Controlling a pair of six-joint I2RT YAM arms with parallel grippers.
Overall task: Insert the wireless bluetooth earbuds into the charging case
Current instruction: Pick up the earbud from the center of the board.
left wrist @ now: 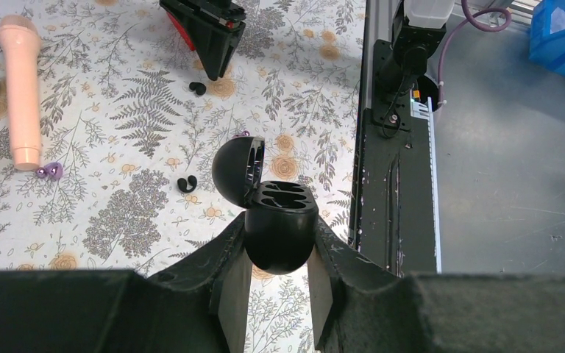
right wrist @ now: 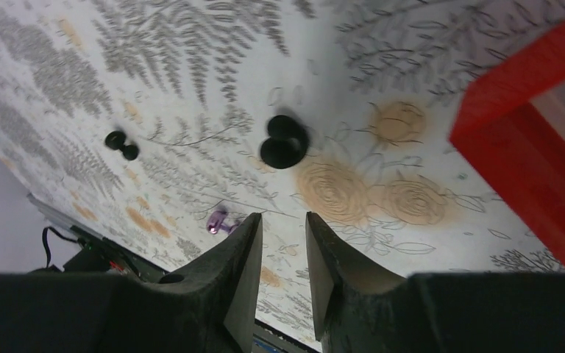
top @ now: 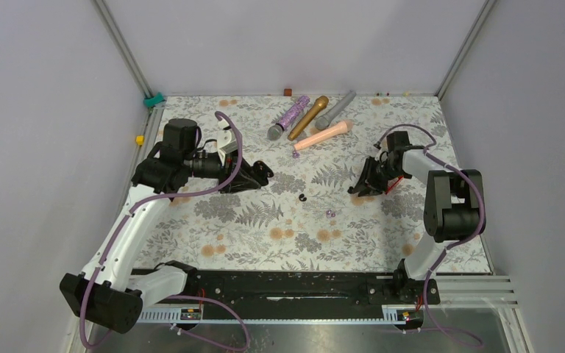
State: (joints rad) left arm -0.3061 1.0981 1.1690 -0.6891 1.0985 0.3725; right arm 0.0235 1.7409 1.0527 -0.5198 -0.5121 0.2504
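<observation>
My left gripper (left wrist: pixel 279 243) is shut on the base of a black oval charging case (left wrist: pixel 279 213). Its lid (left wrist: pixel 235 170) is hinged open and both sockets look empty. The gripper holds it above the mat, left of centre (top: pixel 260 173). One black earbud (left wrist: pixel 187 184) lies just beyond the case (top: pixel 302 197). A second black earbud (right wrist: pixel 285 141) lies just ahead of my right gripper (right wrist: pixel 283 218), which is open with a narrow gap, empty, low over the mat (top: pixel 357 190). One purple earbud (right wrist: pixel 219 220) lies mid-mat (top: pixel 329 213). Another purple earbud (left wrist: pixel 49 171) lies by the pink microphone.
Several microphones lie at the back: pink (top: pixel 324 135), gold (top: pixel 309 115), grey (top: pixel 336 109) and glittery purple (top: pixel 290 116). The black rail (top: pixel 287 287) with the arm bases runs along the near edge. Grey walls close in the sides and back. A red part (right wrist: pixel 530 110) shows at the right of the right wrist view.
</observation>
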